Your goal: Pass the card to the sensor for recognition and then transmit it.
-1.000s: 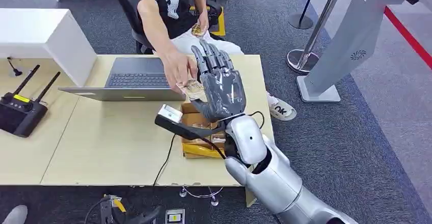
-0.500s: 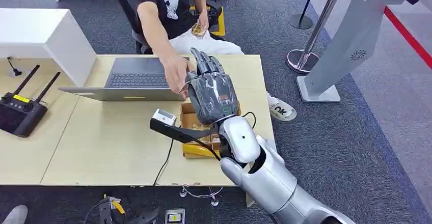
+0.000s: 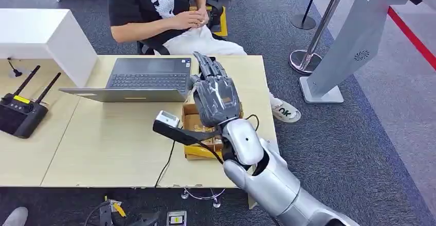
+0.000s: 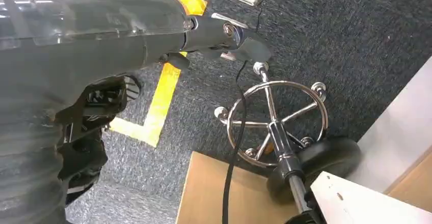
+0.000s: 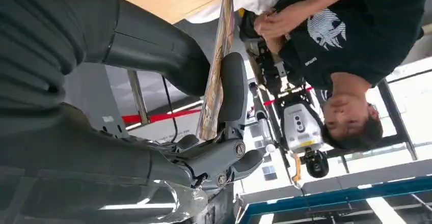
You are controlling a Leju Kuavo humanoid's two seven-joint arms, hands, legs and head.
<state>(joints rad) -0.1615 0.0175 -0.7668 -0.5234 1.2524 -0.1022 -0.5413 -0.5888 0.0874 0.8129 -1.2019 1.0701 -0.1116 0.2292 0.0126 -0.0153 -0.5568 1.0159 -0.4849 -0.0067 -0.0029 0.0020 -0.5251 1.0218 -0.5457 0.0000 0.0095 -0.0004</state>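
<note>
The right hand (image 3: 216, 98) is raised over the desk (image 3: 103, 144), just beside the open laptop (image 3: 139, 79), its back toward the head camera. From the wrist, the card (image 5: 216, 66) stands edge-on, pinched between the thumb and a dark finger (image 5: 232, 86). Below the hand sits a cardboard box (image 3: 198, 133), possibly holding more cards. The left hand (image 4: 224, 33) hangs above dark carpet, fingers seemingly drawn together around nothing. A person (image 3: 154, 5) sits behind the desk, hands clasped

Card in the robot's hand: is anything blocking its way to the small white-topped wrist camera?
Nothing visible does. The right hand pinches the thin printed card, and the white-topped black camera sits on that hand's wrist.
</note>
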